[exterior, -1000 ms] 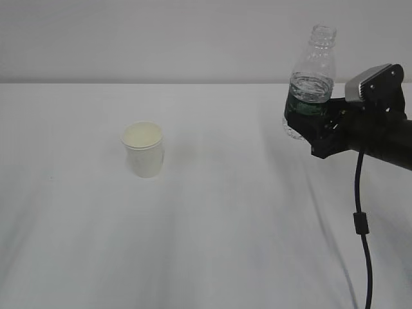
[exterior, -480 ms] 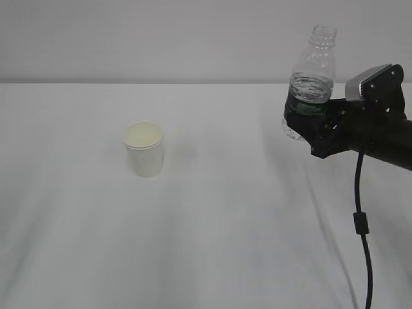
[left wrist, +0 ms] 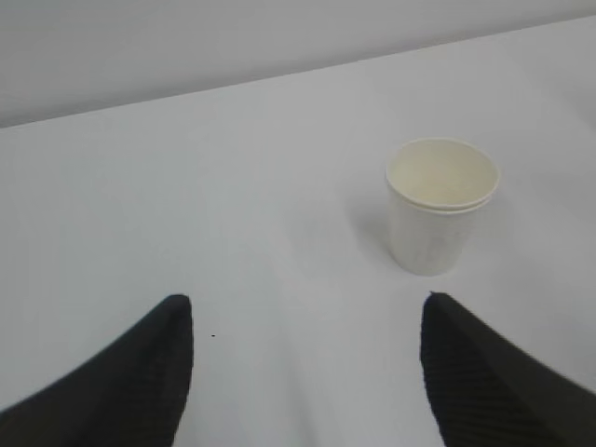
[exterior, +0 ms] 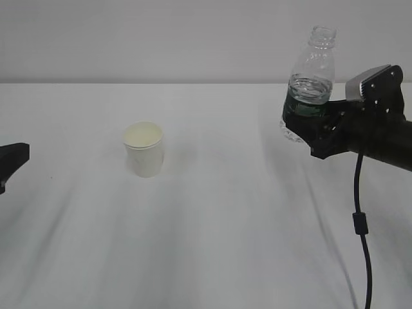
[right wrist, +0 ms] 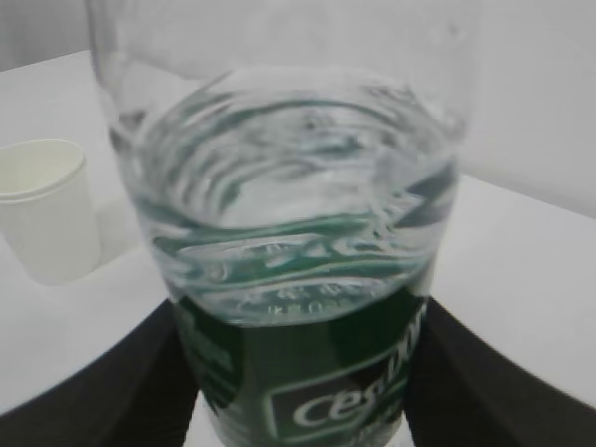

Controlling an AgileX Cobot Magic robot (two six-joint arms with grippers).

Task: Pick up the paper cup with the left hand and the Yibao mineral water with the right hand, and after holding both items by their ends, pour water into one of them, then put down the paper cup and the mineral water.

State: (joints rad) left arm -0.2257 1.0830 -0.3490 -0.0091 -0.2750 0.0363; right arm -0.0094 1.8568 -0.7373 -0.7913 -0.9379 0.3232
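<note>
The white paper cup point(exterior: 144, 149) stands upright on the table, left of centre; it also shows in the left wrist view point(left wrist: 440, 203) and the right wrist view point(right wrist: 45, 207). My left gripper point(left wrist: 305, 358) is open and empty, short of the cup; only its tip point(exterior: 11, 159) shows at the left edge of the exterior view. My right gripper point(exterior: 308, 125) is shut on the Yibao mineral water bottle point(exterior: 310, 77) at its green label point(right wrist: 307, 377) and holds it above the table, tilted slightly. The bottle has no cap. Water point(right wrist: 289, 196) reaches to just above the label.
The table point(exterior: 219, 244) is covered in white cloth, with a pale wall behind. The right arm's black cable point(exterior: 362, 225) hangs down at the lower right.
The left gripper's tip has come into the exterior view at the left edge. The right gripper and bottle have stayed in place. The cup has not moved.
</note>
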